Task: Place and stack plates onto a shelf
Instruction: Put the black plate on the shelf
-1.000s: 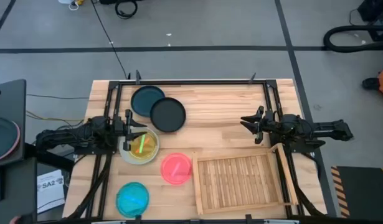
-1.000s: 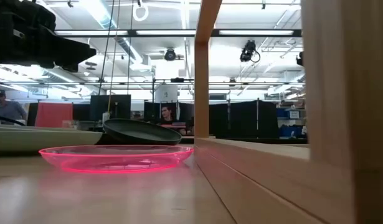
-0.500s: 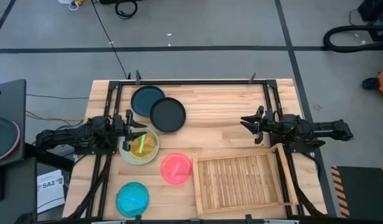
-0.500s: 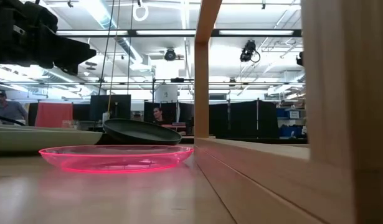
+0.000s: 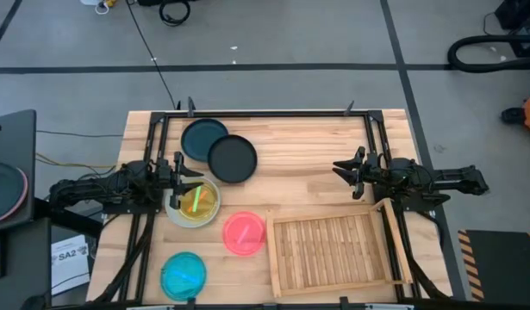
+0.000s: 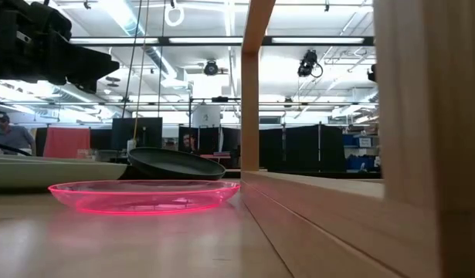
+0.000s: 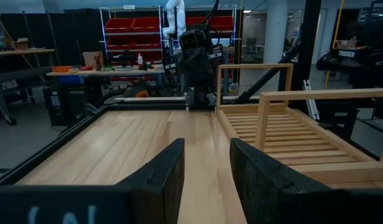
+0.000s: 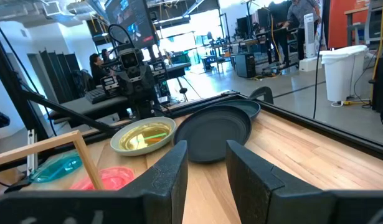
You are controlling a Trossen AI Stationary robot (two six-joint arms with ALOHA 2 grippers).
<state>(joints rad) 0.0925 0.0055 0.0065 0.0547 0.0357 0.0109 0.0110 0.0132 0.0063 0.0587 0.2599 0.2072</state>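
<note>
Overhead, a pale wooden bench (image 5: 299, 138) filled the scene, with a dark arm stretched low and level along each side, both pointing inward toward the middle. The shelf (image 5: 330, 252), a slatted wooden tray with a raised rim, lay at the near right of the bench and held nothing.

The left end effector (image 5: 185, 179) hovered over the edge of a pale whitish plate (image 5: 175, 213), which carried a yellow-green plate (image 5: 198, 200); its fingers (image 7: 166, 174) stood slightly spread, pinching nothing. The right end effector (image 5: 340, 168) hung above bare wood just beyond the shelf's far rim, well apart from all the plates, its fingers (image 8: 172, 168) also a little apart and empty.

A dark teal plate (image 5: 200, 136) sat near the far left, with a black plate (image 5: 232, 159) overlapping its edge. A pink plate (image 5: 244, 232) lay just beside the shelf's left rim, and a cyan plate (image 5: 183, 274) sat at the near left.
</note>
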